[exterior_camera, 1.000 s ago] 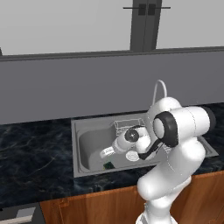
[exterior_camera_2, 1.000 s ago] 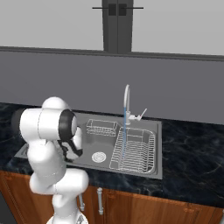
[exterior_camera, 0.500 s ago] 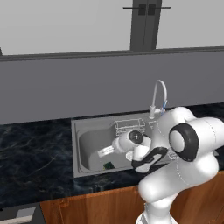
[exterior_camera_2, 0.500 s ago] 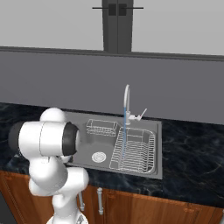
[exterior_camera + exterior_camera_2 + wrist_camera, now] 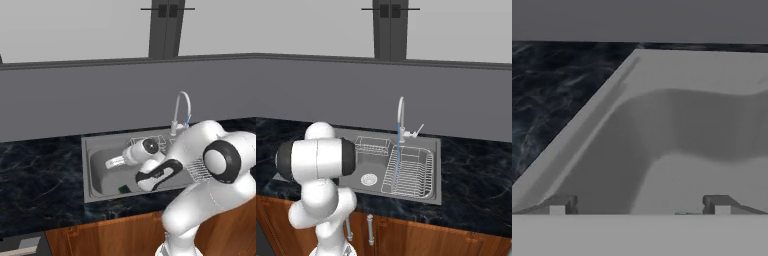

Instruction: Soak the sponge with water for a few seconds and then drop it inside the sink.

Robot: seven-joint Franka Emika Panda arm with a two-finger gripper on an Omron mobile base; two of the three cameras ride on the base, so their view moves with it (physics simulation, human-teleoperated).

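We see the sponge [image 5: 123,189] lying on the sink [image 5: 95,172] basin floor by the front wall. The gripper [image 5: 108,163] hovers above and behind it, jaws spread, holding nothing, pointing down into the basin.

A dark marbled counter [image 5: 471,170] is running along under the grey wall, sitting on wooden cabinets [image 5: 421,240]. The grey steel sink [image 5: 437,165] is sitting sunk into it. Inside the basin, the sponge [image 5: 123,189] is lying on the floor near the front wall. A wire dish rack [image 5: 411,172] is resting in the basin's right part, and a smaller wire basket [image 5: 372,145] is sitting at the back.
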